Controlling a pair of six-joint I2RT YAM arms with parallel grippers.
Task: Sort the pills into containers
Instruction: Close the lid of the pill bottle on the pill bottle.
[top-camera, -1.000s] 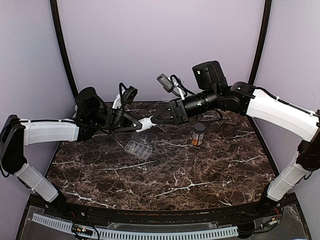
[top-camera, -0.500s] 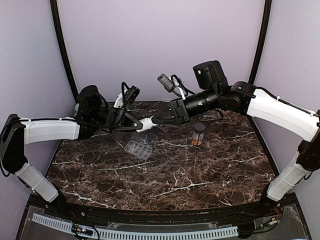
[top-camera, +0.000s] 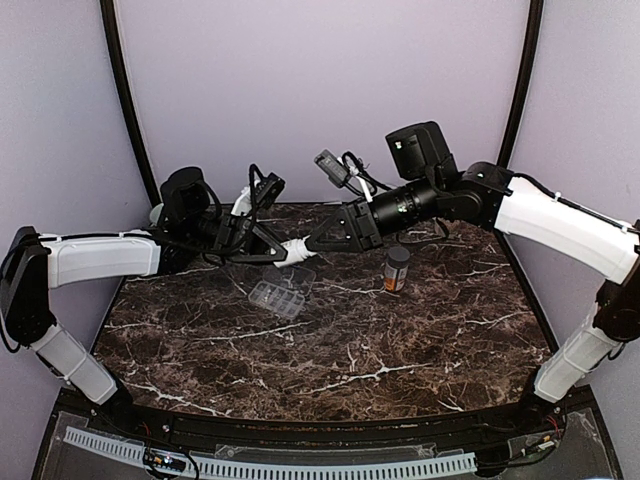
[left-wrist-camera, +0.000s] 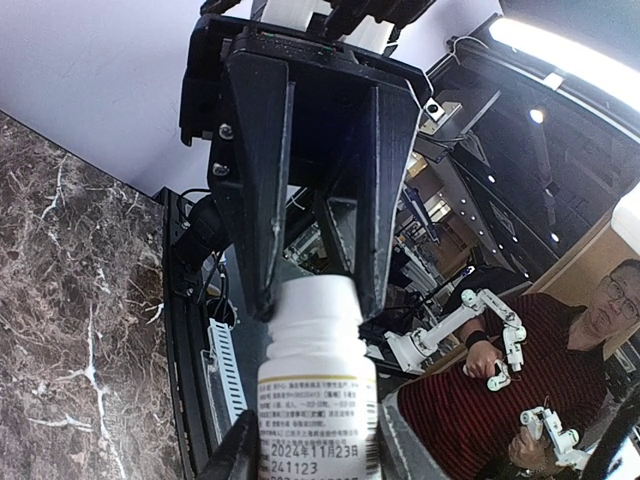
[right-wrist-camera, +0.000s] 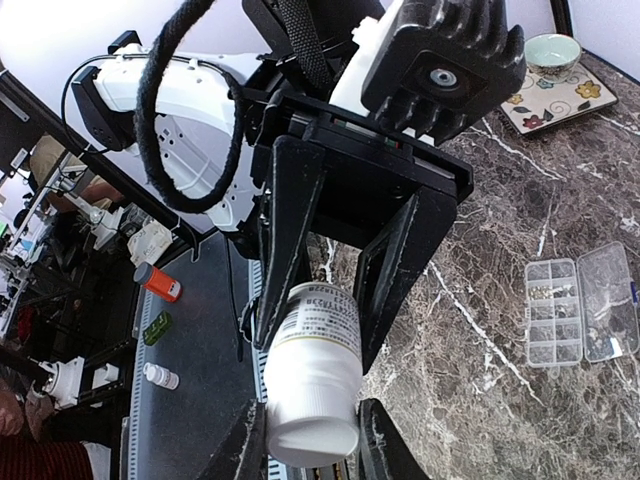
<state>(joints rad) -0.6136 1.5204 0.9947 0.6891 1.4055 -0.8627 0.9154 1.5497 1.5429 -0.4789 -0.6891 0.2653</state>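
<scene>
top external: left hand (top-camera: 280, 252) and right hand (top-camera: 312, 247) meet nose to nose above the far part of the table (top-camera: 350, 350). a white bottle (top-camera: 296, 250) lies level between them, clear of the table. left hand is clamped on one end, right hand on the other. organizer box (top-camera: 280, 295) sits on the table just below and in front of the bottle, lid laid open, touched by neither hand. a small amber bottle (top-camera: 397, 270) with a dark cap stands upright to the right of the box, well apart from it, below the right arm.

left wrist: own fingers (left-wrist-camera: 240, 455) grip the labelled body of the bottle on both sides. right hand's black fingers close on the plain far end of the bottle. printed text on the label is partly readable.

right wrist: own fingers (right-wrist-camera: 385, 445) pinch the plain white end of the bottle. left hand holds the labelled part beyond. organizer box lies on the table at right, with small items in the compartments, too small to identify. a bowl (right-wrist-camera: 552, 50) rests on a patterned plate (right-wrist-camera: 560, 100) at the far corner.
</scene>
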